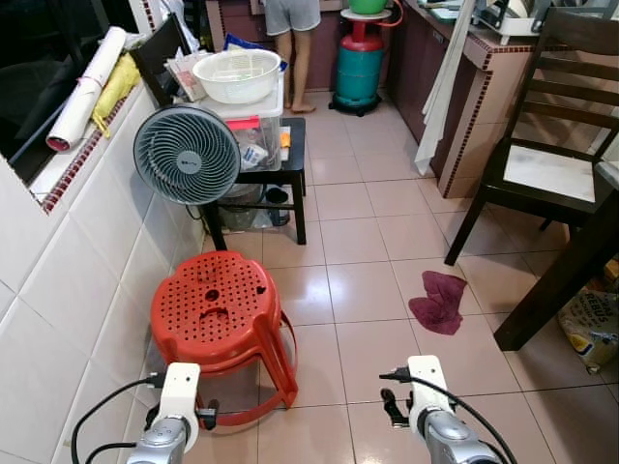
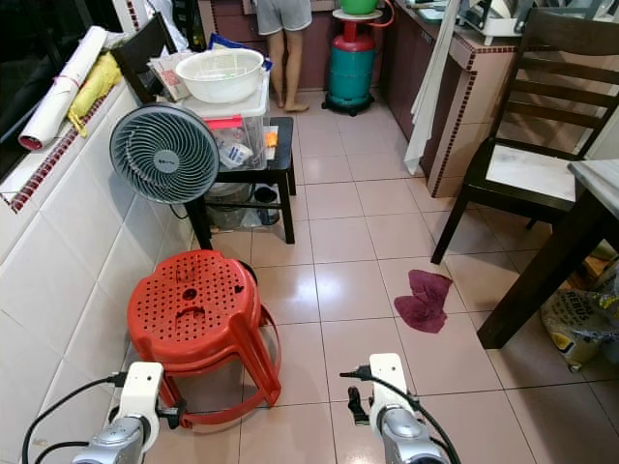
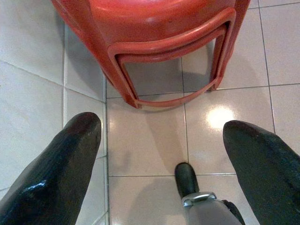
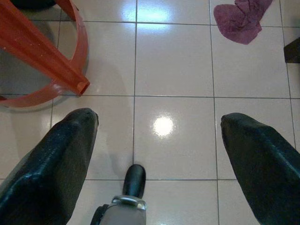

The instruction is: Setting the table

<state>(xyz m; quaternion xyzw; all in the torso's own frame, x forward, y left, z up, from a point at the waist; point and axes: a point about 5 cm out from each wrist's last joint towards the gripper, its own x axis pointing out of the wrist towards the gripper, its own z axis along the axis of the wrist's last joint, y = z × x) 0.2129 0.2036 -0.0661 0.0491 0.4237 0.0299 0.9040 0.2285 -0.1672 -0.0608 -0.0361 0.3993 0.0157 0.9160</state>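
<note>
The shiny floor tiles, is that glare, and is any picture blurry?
Yes: in the right wrist view a bright lamp reflection sits on the glossy pink floor tiles, and another in the left wrist view beside the red plastic stool; the head views look sharp, with soft shadows under that stool.

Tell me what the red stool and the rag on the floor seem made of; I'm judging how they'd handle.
The red stool looks like moulded plastic: glossy, one-piece, with a perforated seat. The maroon rag looks like soft cloth, perhaps terry; it lies crumpled in folds on the tiled floor, matte, without shine.
</note>
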